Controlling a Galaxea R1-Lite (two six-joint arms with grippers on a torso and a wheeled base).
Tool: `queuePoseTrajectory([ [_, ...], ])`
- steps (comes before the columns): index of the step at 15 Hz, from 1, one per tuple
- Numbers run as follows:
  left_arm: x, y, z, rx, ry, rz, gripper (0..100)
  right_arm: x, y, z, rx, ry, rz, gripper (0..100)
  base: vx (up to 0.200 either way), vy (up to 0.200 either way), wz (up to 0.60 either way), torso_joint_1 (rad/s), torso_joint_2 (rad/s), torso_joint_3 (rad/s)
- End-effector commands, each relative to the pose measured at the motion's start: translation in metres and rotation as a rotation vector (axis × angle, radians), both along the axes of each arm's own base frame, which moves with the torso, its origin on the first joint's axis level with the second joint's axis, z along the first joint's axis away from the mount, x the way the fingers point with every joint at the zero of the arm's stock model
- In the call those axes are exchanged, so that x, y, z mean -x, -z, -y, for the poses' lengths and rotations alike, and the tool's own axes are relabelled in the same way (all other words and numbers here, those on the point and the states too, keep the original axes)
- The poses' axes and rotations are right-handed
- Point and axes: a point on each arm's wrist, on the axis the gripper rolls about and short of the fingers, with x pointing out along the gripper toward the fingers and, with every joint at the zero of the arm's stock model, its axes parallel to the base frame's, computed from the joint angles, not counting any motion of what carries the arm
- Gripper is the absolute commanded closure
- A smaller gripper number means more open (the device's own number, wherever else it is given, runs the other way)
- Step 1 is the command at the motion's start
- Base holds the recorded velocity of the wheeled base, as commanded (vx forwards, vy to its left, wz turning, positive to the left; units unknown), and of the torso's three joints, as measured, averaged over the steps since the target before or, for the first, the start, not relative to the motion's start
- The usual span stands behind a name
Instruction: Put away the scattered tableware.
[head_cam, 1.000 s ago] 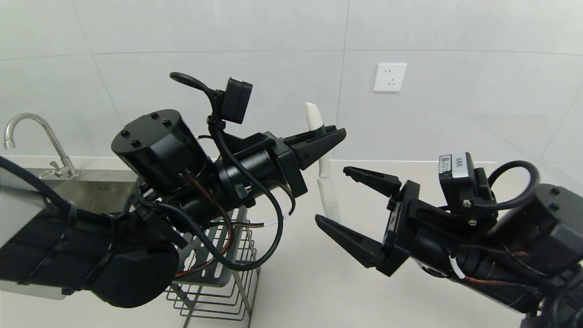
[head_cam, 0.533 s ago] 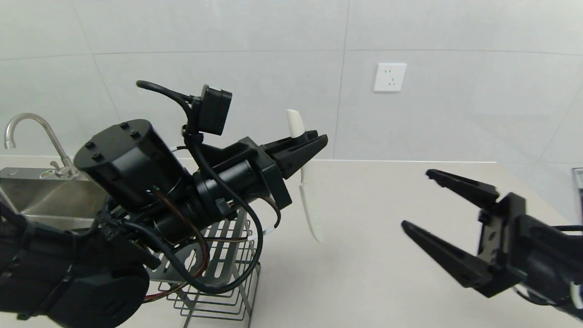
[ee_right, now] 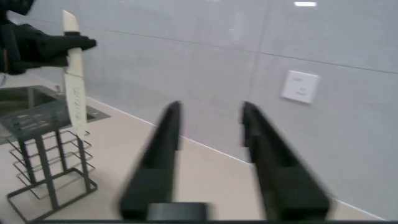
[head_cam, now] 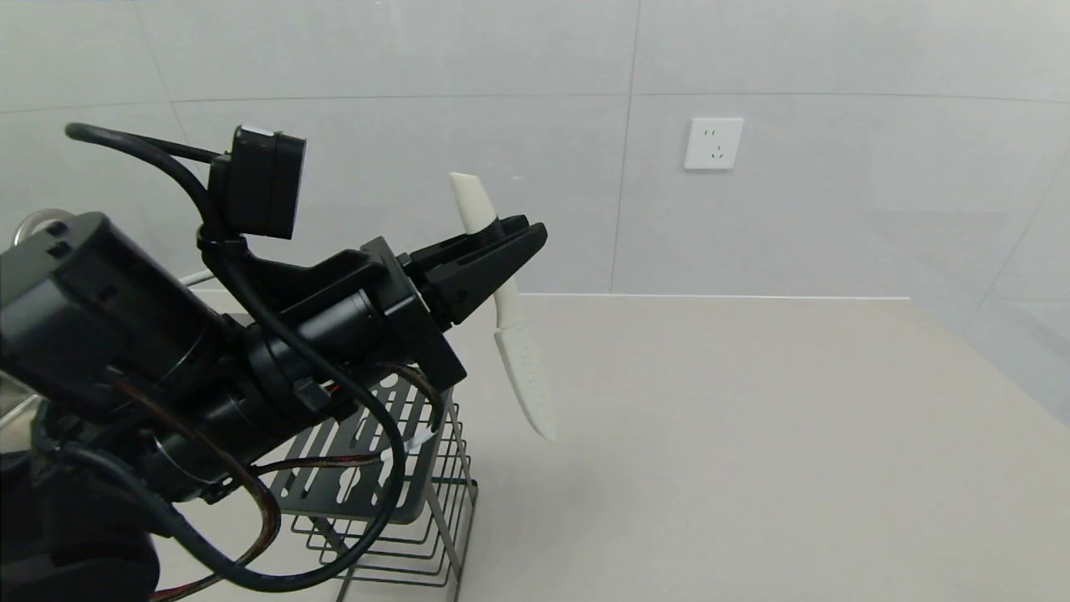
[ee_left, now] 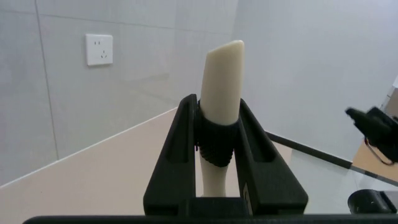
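Now left hand (head_cam: 525, 237) gripping white knife (head_cam: 525, 378), shifted left toward wire rack (head_cam: 443, 518), right hand (ee_right: 210, 112) pulled back, nearly shut

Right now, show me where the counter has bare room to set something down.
The pale beige counter is bare from the hanging white knife rightward to its right-hand edge, and back to the grey tiled wall. It is crowded on the robot's left, where the left gripper, shut on the knife, hangs by the dark wire rack.
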Motion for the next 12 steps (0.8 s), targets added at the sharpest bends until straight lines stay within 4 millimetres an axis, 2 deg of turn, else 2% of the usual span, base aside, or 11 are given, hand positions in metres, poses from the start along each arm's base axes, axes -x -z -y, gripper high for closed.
queuePoseTrajectory([
  [1,0.003,-0.003,-0.003,0.007,-0.003,0.010,100,0.043,0.038,0.001,0.001,0.119,0.112,100,0.000,0.000,0.00,0.000,0.00,0.000],
  [3,0.004,-0.003,-0.004,0.006,-0.004,0.013,100,0.038,0.051,0.001,0.000,0.129,-0.002,100,0.000,0.000,0.00,0.000,0.00,0.000],
  [6,0.011,-0.004,-0.011,0.008,-0.009,0.016,100,0.031,0.079,0.004,-0.031,0.239,-0.295,100,0.000,0.000,0.00,0.000,0.00,0.000],
  [9,0.014,-0.001,-0.028,-0.011,-0.078,0.035,100,0.031,0.079,0.004,-0.046,0.258,-0.302,100,0.000,0.000,0.00,0.000,0.00,0.000],
  [12,0.027,-0.016,-0.047,0.015,-0.123,0.114,100,0.031,0.080,0.005,-0.023,0.297,-0.302,100,0.000,0.000,0.00,0.000,0.00,0.000],
])
